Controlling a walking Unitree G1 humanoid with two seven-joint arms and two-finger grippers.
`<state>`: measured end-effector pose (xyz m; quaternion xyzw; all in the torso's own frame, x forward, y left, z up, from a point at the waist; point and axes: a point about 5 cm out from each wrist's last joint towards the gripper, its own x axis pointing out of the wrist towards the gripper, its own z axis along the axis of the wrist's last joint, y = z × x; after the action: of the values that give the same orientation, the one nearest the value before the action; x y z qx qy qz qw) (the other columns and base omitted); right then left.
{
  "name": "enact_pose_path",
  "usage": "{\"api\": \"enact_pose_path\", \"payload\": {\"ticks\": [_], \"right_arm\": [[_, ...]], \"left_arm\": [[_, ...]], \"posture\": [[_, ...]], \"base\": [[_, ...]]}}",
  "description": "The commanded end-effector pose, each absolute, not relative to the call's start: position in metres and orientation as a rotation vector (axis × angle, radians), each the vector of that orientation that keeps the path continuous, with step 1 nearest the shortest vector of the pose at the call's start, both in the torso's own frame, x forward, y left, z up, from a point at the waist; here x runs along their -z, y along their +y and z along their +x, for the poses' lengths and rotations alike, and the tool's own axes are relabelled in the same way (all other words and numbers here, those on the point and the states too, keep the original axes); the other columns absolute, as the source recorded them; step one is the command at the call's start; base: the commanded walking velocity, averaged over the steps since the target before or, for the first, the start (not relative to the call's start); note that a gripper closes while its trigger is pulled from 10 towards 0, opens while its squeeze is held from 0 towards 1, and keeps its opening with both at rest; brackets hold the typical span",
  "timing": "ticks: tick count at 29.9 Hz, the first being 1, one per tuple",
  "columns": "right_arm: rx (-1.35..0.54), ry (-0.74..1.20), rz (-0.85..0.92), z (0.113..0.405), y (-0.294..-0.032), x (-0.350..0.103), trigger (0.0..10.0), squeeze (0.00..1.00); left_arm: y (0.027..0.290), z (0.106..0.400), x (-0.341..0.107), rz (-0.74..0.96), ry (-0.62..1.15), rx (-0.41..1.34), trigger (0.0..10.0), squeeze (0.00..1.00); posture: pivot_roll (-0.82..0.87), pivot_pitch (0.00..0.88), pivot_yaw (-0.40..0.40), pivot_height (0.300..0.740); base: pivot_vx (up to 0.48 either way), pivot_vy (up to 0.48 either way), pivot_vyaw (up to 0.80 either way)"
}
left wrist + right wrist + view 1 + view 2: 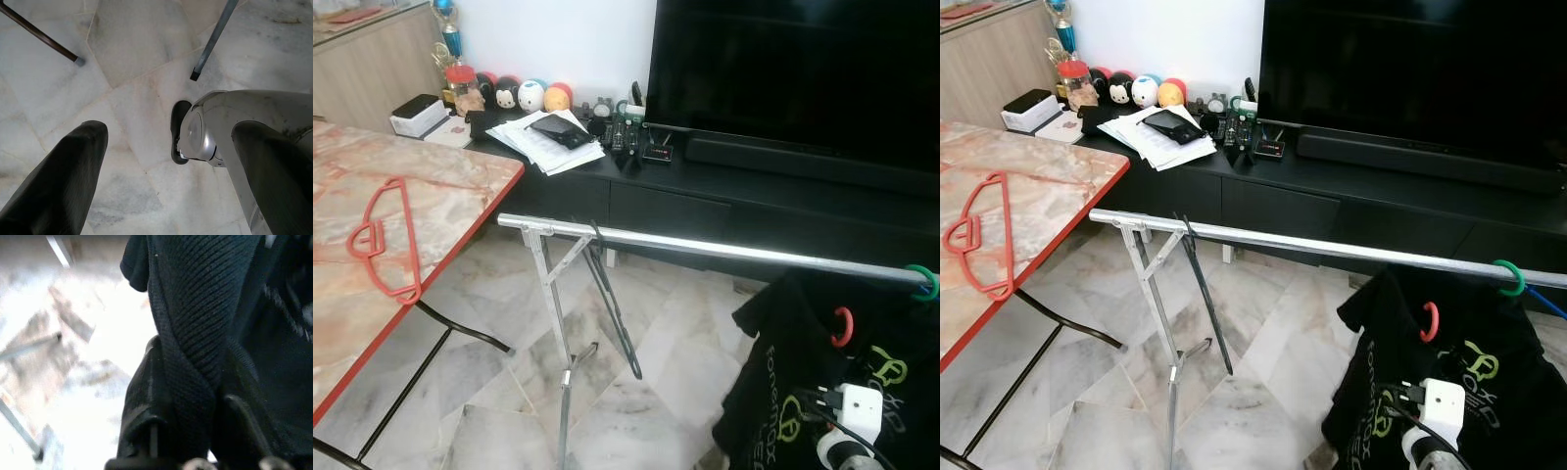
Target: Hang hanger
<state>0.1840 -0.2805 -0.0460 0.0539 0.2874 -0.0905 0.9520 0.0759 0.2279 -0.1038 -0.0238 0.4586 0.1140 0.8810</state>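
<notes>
Marble-patterned table (460,186) with a red edge fills the robot's left side. A red hanger (386,240) lies flat on it, hook end toward the left, long axis running away across the tabletop. To its right, well apart, a silver rail (705,247) runs crosswise on a folding metal stand (553,294). Farther right, a black shirt (803,372) with another red hook (843,326) hangs below the rail, with a green hook (925,279) at the far end.

The left claw (161,166) hangs low over the marble floor (132,44), its two black fingers (63,181) spread wide and empty. The right claw (186,421) sits low on the right, against the black shirt, with a fold of dark cloth between its fingers; it appears to be gripping that cloth.

The hanger lies up and to the left of both claws, so the left arm is judged the nearer one. The rail's bare stretch sits between table and shirt.
</notes>
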Motion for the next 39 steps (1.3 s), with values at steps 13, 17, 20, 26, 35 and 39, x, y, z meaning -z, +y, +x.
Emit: {"api": "enact_pose_path", "payload": {"ticks": [13,17,20,26,35,39], "right_arm": [[0.19,0.783,0.059,0.171,-0.283,0.059,10.0,0.0],[0.243,0.778,0.089,0.169,-0.283,0.061,10.0,0.0],[0.279,0.769,0.106,0.169,-0.283,0.061,10.0,0.0],[0.3,0.738,0.129,0.169,-0.283,0.06,10.0,0.0],[0.299,0.751,0.119,0.168,-0.283,0.061,10.0,0.0],[0.299,0.752,0.119,0.168,-0.283,0.061,10.0,0.0]], "left_arm": [[0.224,0.07,0.106,-0.068,0.976,-0.236,10.0,0.0],[0.225,0.069,0.106,-0.065,0.982,-0.23,10.0,0.0],[0.226,0.068,0.106,-0.062,0.984,-0.227,10.0,0.0],[0.226,0.067,0.106,-0.066,0.985,-0.239,10.0,0.0],[0.226,0.066,0.106,-0.065,0.985,-0.234,10.0,0.0],[0.226,0.066,0.106,-0.066,0.985,-0.234,10.0,0.0]], "posture": [[0.03,0.0,-0.066,0.74],[0.02,0.0,-0.056,0.74],[0.02,0.0,-0.051,0.74],[0.01,0.0,-0.044,0.74],[0.02,0.0,-0.047,0.74],[0.02,0.0,-0.047,0.74]], "base": [[0.0,0.0,0.0],[0.0,0.0,0.0],[-0.251,0.0,0.0],[-0.256,0.0,0.0],[-0.28,0.0,0.0],[-0.31,0.0,0.0]]}}
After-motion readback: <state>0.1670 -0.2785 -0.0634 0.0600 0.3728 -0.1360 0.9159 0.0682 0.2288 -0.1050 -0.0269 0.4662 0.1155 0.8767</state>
